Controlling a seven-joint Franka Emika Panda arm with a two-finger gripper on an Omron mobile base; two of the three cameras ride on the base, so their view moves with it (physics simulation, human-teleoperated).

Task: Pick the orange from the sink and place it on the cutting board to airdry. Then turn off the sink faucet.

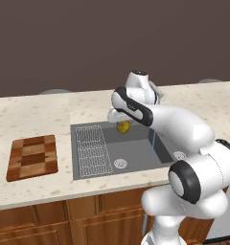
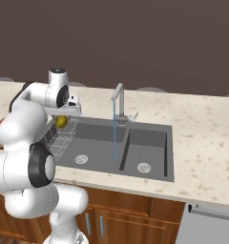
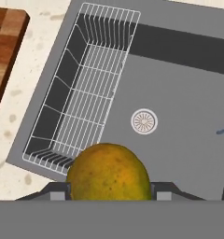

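Gripper [image 3: 109, 196] clamps orange [image 3: 109, 172] above sink [image 1: 136, 158]; faucet [image 2: 118, 102] running; no writing legible.

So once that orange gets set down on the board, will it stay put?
Probably not by itself: the orange is round, so it may roll on the flat cutting board. Its skin looks smooth and may be wet, so the pincer could slip.
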